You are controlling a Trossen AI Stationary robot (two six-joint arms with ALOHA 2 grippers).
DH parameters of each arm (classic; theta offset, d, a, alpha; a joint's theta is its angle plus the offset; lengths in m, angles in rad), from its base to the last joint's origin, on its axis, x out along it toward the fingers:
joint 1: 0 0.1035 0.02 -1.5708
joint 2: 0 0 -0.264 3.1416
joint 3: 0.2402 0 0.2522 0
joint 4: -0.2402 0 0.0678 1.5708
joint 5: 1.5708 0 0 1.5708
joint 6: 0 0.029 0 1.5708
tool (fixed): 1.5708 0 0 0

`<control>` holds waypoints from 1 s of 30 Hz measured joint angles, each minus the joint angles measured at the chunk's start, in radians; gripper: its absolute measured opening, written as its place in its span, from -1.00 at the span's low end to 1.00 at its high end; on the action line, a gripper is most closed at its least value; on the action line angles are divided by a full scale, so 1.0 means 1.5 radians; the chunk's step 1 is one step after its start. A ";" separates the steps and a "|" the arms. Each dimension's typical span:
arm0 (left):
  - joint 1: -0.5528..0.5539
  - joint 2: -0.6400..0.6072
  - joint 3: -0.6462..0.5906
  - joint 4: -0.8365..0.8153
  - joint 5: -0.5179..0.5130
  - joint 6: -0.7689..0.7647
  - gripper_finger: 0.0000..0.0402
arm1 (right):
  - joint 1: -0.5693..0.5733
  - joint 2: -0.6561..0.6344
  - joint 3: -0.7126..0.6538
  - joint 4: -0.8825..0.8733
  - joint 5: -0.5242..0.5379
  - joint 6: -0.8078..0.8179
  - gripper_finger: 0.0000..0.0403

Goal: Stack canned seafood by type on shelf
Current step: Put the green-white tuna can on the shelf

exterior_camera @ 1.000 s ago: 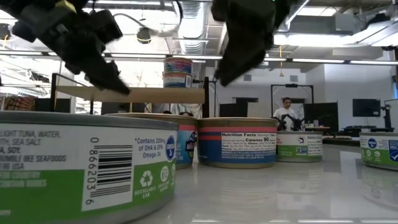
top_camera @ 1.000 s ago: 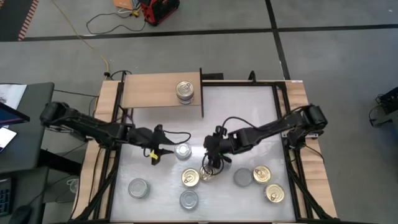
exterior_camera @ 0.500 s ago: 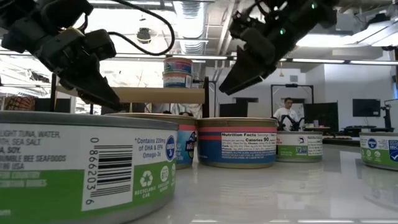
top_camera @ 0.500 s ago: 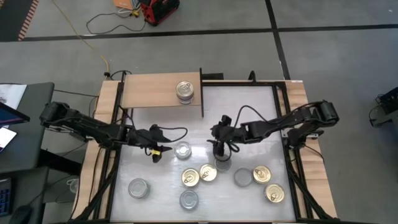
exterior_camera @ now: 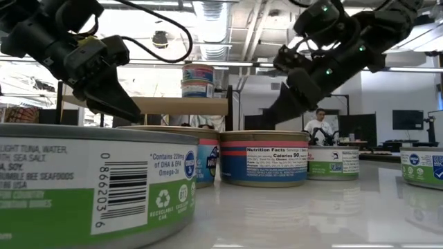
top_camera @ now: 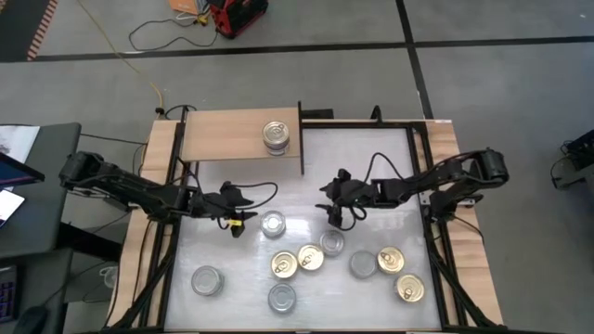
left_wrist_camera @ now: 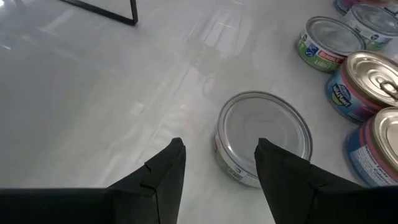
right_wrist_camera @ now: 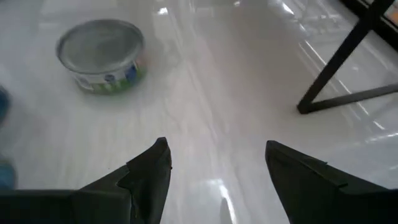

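Observation:
The shelf (top_camera: pixel 232 137) is a light wood board at the far left with a dark upright panel (top_camera: pixel 300 139). Two tins stand stacked on it (top_camera: pixel 276 136). My left gripper (top_camera: pixel 239 225) hangs open just above the table. A silver-lidded tin (left_wrist_camera: pixel 264 146) stands right ahead of its fingers, a little to one side. My right gripper (top_camera: pixel 336 217) is open and empty over bare table. Another silver-lidded tin (top_camera: pixel 332 243) stands just near of it. Gold-lidded tins (top_camera: pixel 284 265), (top_camera: pixel 310 257) and more silver ones stand along the near half.
More tins stand at the near right: gold lids (top_camera: pixel 390 260), (top_camera: pixel 409 289) and a silver lid (top_camera: pixel 362 265). Silver ones stand at the near left (top_camera: pixel 207 280) and near middle (top_camera: pixel 281 297). The low view has a big tin (exterior_camera: pixel 90 187) close up. A person (exterior_camera: pixel 319 124) is in the room behind.
My right gripper has drawn back from the cluster of tins toward the table's far and right edges, staying open. This uncovers the silver-lidded tin that it stood over. My left gripper has rolled at the wrist beside its silver tin, hardly shifting.

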 joint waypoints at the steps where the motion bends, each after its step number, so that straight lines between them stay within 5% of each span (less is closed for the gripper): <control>1: 0.000 0.000 0.000 -0.001 0.000 -0.004 -0.09 | 0.004 0.000 0.004 0.006 0.000 0.001 0.41; 20: -0.002 0.197 0.001 0.131 0.051 -0.162 -0.09 | 0.041 0.000 0.054 0.002 0.013 0.001 0.41; 30: 0.020 0.163 0.003 0.140 0.079 -0.289 -0.09 | 0.049 0.000 0.054 0.018 0.014 -0.005 0.41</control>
